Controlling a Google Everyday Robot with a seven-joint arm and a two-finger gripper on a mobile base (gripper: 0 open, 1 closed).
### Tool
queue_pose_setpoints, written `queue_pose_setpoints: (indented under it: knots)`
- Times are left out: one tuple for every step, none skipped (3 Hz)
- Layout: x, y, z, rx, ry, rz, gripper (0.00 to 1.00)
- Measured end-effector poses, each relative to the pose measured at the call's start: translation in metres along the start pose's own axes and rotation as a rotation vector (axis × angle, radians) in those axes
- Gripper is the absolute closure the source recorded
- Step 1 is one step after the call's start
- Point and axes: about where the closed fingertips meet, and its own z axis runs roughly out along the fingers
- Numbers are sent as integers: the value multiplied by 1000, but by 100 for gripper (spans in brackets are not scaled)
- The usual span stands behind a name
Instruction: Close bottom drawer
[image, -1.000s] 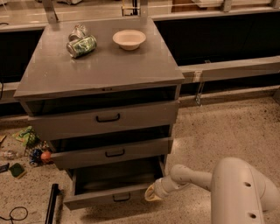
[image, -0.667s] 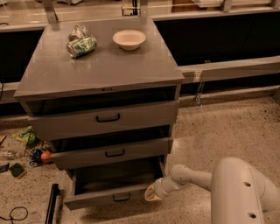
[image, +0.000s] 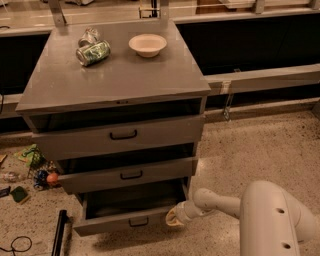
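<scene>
Claw is held low at the right end of the bottom drawer, touching its front panel or just beside it; whether the claw is wide or narrow cannot be told. The drawer is pulled well out from under the middle drawer; its front runs left from the claw, so a straight push inward, away from the camera, is judged to be needed.

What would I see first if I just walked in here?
The bottom drawer sticking out of the grey cabinet, with the pincer of a white arm at its front's right end. Then the white bowl and green can on the cabinet top, bowl right of the can.
</scene>
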Motion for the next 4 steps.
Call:
queue_pose_setpoints:
  knots:
    - [4,-17,1,41,5,-54,100]
    - [8,-40,4,65,17,-121,100]
    - [17,-57,12,69,27,-163,100]
    - [21,-64,14,72,36,-175,100]
